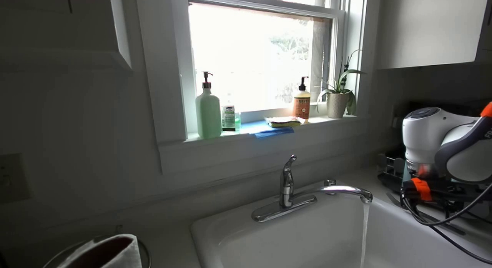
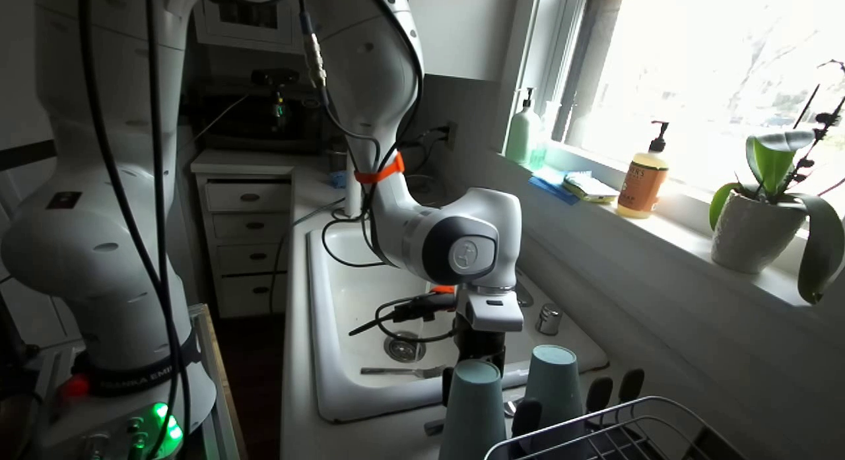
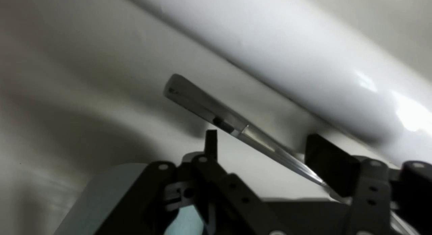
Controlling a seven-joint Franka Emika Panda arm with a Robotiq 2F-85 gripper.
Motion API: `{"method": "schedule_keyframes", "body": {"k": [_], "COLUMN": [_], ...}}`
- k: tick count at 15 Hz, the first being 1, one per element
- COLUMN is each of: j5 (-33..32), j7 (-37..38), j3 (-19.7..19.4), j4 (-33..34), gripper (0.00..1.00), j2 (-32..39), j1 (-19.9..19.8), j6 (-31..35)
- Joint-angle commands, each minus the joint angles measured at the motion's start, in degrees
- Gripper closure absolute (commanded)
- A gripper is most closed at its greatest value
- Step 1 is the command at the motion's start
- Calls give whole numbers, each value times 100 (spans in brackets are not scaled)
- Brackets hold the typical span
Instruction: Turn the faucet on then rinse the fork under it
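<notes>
One water stream pours from the chrome faucet! You've got the gripper spread wide over the gray-handled utensil beside the sink.

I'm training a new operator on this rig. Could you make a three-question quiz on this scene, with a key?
1. True or false: water is running from the faucet.
2. Pick one: which stands on the sill between the sponge and the plant pot? A, cup; B, orange-labelled bottle; C, green bottle.
3. Fill in: in the wrist view, the claw, with a utensil showing between its jaws, is ... (open or shut).

Key: 1, true. 2, B. 3, open.
</notes>
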Motion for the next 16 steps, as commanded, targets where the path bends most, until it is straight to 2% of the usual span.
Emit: {"method": "schedule_keyframes", "body": {"k": [1, 4, 5, 6, 7, 9, 11, 12, 13, 14, 16], "j5": [18, 191, 212, 245, 324, 449, 578, 591, 621, 592, 532], "j7": [-8, -105, -119, -131, -156, -120, -129, -111, -125, -122, -92], "j3": [-77, -40, -35, -24, -1, -4, -21, -53, -68, -96, -125], "j4": [56, 36, 38, 28, 16, -6, -12, -4, 0, 27, 32], "gripper": [32, 42, 33, 13, 7, 0, 0, 3, 25, 28, 43], "j2": [165, 166, 166, 173, 190, 237, 285, 317, 328, 337, 337], "j1": [62, 33, 28, 19, -1, 2, 26, 45, 62, 87, 122], "j6": [216, 201, 210, 243, 302, 446, 530, 533, 534, 512, 542]}}
